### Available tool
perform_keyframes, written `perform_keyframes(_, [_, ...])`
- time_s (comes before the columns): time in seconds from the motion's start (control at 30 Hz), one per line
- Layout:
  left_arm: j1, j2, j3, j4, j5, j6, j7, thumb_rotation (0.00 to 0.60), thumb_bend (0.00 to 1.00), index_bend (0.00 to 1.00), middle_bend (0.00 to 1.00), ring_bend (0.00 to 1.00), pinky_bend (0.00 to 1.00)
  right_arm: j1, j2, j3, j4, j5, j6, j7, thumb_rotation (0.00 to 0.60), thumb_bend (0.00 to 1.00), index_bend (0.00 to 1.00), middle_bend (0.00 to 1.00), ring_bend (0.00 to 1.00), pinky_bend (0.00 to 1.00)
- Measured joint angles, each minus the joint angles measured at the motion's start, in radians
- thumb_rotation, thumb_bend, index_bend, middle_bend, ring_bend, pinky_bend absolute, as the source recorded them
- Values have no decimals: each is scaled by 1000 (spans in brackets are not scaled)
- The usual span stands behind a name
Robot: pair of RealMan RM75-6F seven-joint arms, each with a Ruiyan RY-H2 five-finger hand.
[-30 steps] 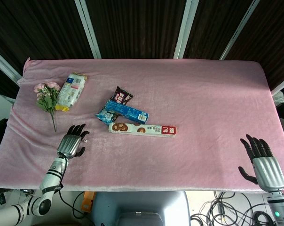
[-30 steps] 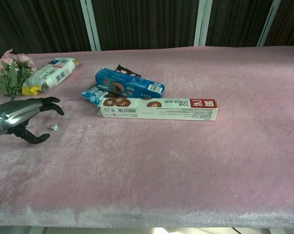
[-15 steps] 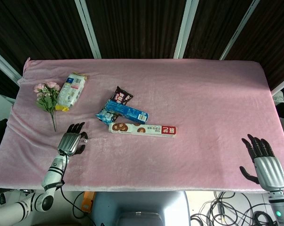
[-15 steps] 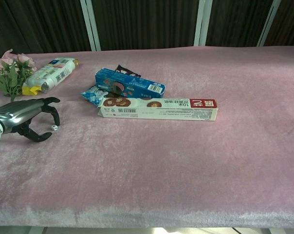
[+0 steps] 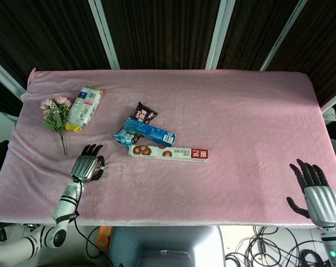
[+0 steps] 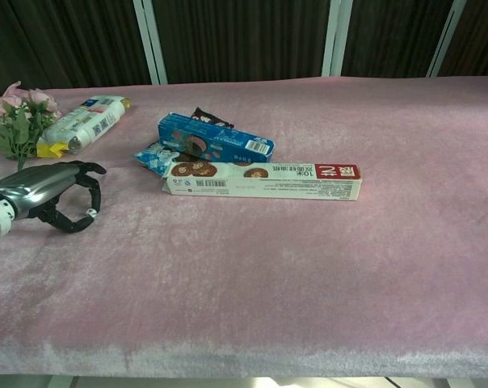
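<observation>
Head view: left hand (image 5: 88, 167) low on the pink cloth (image 5: 240, 122), fingers curled down around a small white bead (image 5: 102, 166). Right hand (image 5: 315, 192) at the near right edge, fingers spread, holding nothing. Chest view: bead (image 6: 90, 213) touching the fingertips as the hand closes. Biscuit box (image 6: 262, 180) lies closed, contents unseen.
</observation>
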Motion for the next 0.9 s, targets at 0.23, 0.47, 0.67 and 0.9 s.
perform_keyframes(0.23, [9,18,-1,-34,25,53,-3,600,399,625,113,35,28,1,-3,0,1,-2,-4,-5,600,398,0,0,0,0])
perform_keyframes(0.47, [29,79,-7,-174,54,128,11,600,398,608,116,35,28,4,-7,-2,-3,-8,-9,-13,600,397,0,0,0,0])
perform_keyframes(0.67, [41,125,5,-300,71,161,78,600,395,393,89,16,28,5,-6,-5,-5,-15,-8,-10,600,401,0,0,0,0])
perform_keyframes(0.9, [53,150,14,-356,42,178,157,600,395,124,55,0,28,8,-4,-5,-5,-24,-9,-3,600,396,0,0,0,0])
